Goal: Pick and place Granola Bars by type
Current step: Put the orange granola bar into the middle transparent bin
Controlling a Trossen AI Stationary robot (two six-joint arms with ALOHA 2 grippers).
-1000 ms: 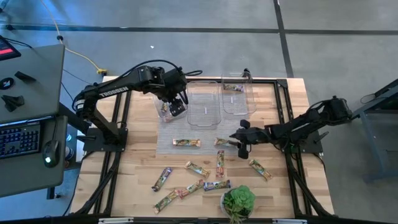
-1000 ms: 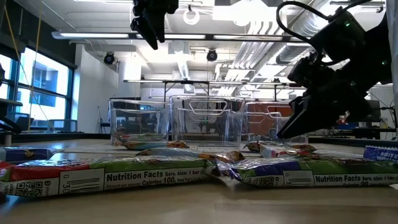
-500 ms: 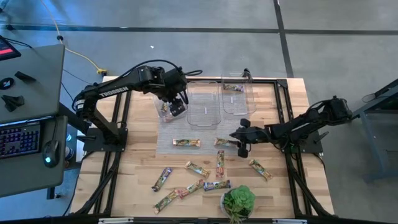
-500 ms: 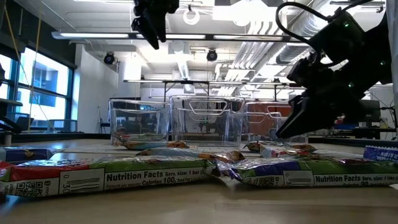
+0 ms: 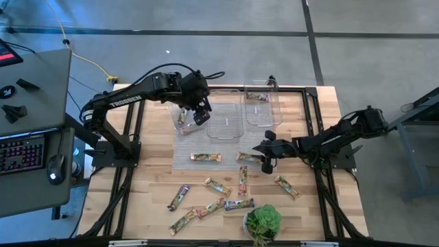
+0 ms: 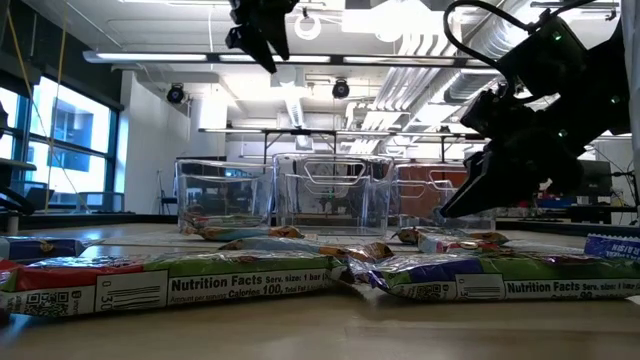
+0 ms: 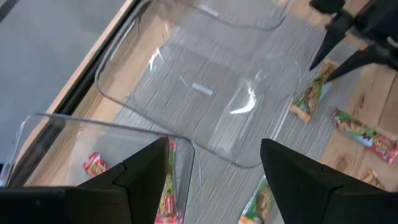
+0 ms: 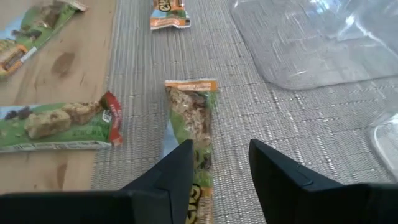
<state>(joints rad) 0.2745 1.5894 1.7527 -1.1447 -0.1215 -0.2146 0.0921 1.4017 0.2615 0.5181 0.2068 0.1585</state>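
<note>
Several granola bars lie flat on the wood table and grey mat, among them one [image 5: 205, 157] at the mat's near edge. A green-and-orange bar [image 8: 191, 118] lies on the mat, its near end between the fingers of my right gripper [image 8: 217, 168], which is open and hovers low over it [image 5: 263, 160]. My left gripper [image 5: 199, 115] hangs open and empty high over the left clear bin [image 5: 180, 118]. That bin holds red-wrapped bars [image 7: 94, 164]. The right bin [image 5: 260, 110] holds one bar [image 5: 257, 97].
The empty middle bin [image 5: 225, 116] stands between the other two on the mat. A potted green plant [image 5: 262, 221] sits at the near edge, with loose bars [image 5: 218, 186] beside it. A desk with a keyboard [image 5: 20, 154] stands left of the table.
My left gripper has tipped upward, nearer to level, and swung slightly toward the middle bin, still open and empty. My right gripper has kept still over the bar.
</note>
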